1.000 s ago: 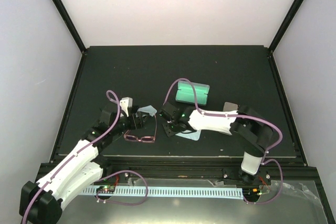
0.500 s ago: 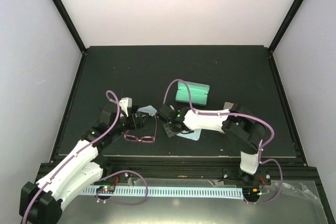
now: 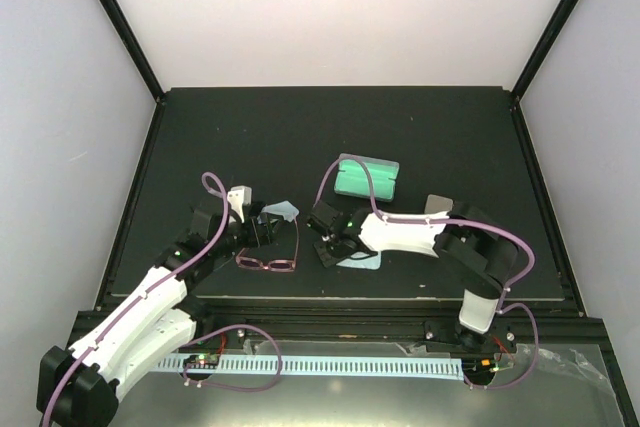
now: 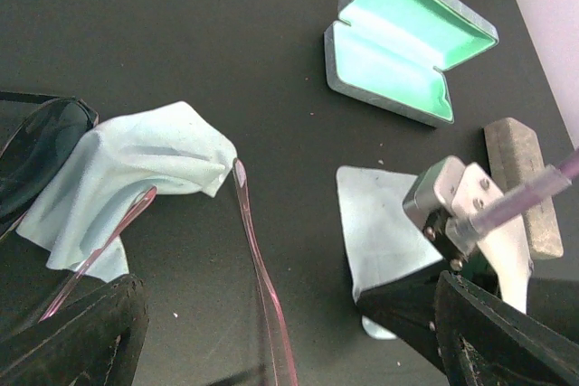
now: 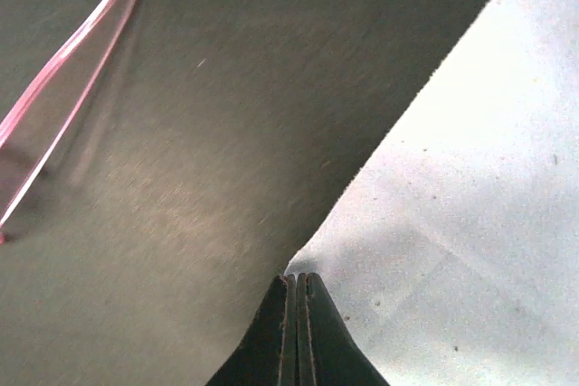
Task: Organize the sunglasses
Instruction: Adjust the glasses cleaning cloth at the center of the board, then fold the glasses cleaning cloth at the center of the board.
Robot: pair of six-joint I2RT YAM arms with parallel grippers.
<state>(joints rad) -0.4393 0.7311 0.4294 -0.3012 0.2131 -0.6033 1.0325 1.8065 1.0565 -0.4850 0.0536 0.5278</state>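
The pink-framed sunglasses [image 3: 268,264] lie unfolded near the table's front edge, their thin arms [image 4: 258,268] reaching toward a crumpled light blue cloth [image 4: 136,174]. Black sunglasses [image 4: 36,146] lie partly under that cloth at the left edge of the left wrist view. My left gripper [image 3: 262,232] hovers open over the pink arms, one finger [image 4: 81,332] on either side, holding nothing. My right gripper [image 3: 330,247] is down on the table, its fingertips [image 5: 297,300] shut on the edge of a second, flat light blue cloth [image 5: 452,178].
An open grey case with a green lining [image 3: 366,177] lies behind the right gripper. A closed beige case [image 3: 437,204] sits to its right, beside the right arm. Black rails border the table [image 3: 200,137] on all sides.
The right gripper's fingers have closed at the edge of the flat cloth, and its arm shifted slightly. The left arm and both pairs of glasses have not moved.
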